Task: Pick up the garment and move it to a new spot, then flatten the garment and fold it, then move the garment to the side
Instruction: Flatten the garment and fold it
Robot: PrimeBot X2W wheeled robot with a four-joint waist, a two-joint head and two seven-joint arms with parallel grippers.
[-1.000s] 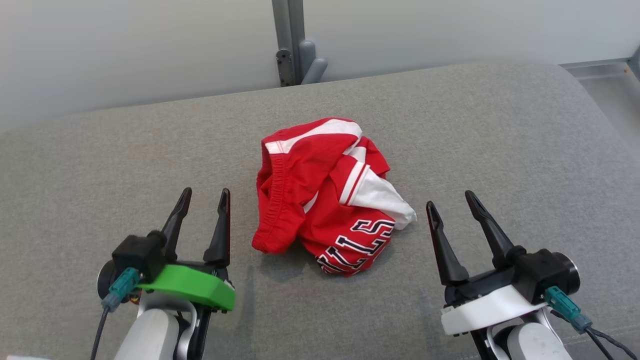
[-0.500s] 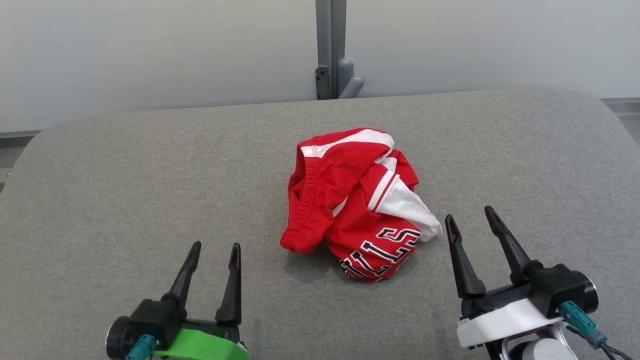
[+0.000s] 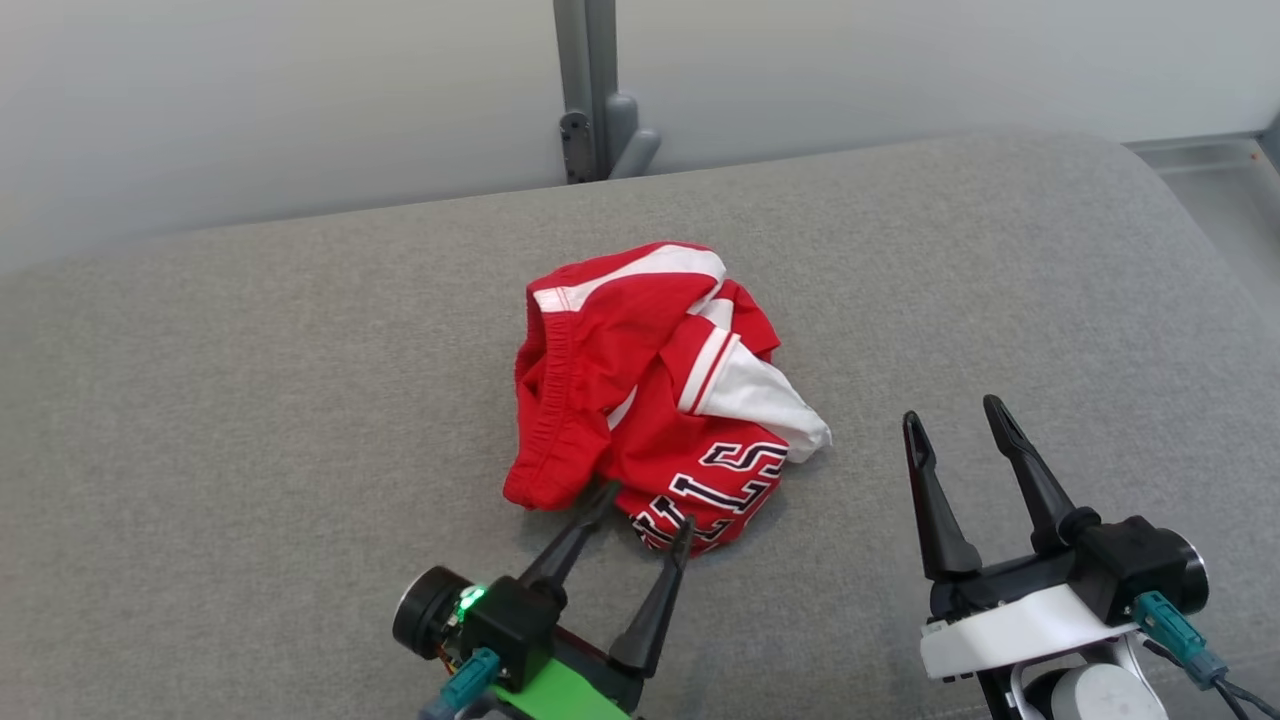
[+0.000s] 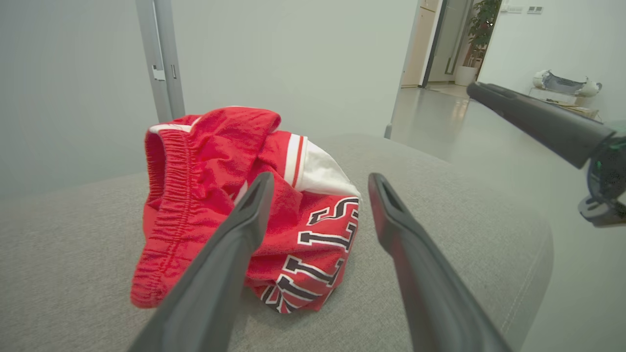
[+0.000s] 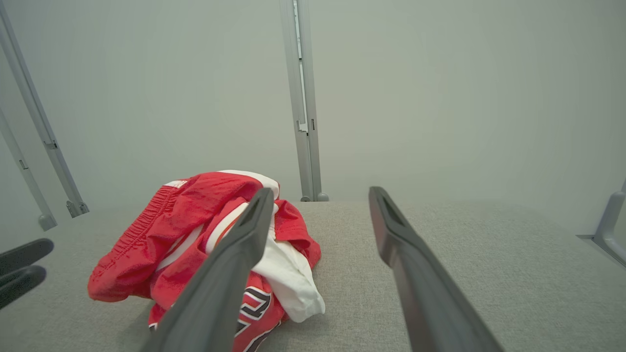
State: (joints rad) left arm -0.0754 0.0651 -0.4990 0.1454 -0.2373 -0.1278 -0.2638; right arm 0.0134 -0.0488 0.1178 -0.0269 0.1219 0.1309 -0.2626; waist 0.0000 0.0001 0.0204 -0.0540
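The garment (image 3: 640, 390) is a crumpled pair of red shorts with white panels and black-and-white lettering, heaped mid-surface. My left gripper (image 3: 648, 508) stands open at its near edge, fingertips against the lettered fold and red hem. In the left wrist view the garment (image 4: 195, 161) rises just beyond my left gripper (image 4: 320, 178). My right gripper (image 3: 951, 412) is open, apart from the cloth on its left. In the right wrist view the garment (image 5: 190, 210) lies left of my right gripper (image 5: 320, 193).
The grey fabric surface (image 3: 250, 400) stretches wide to both sides of the heap. A grey metal post (image 3: 590, 90) stands against the pale wall behind. The surface rounds off at the right, with floor (image 3: 1220, 190) beyond.
The head camera has shifted. My left gripper has swung right and a little back from the bare left side to the garment's near edge. The right gripper has kept its place beside the cloth.
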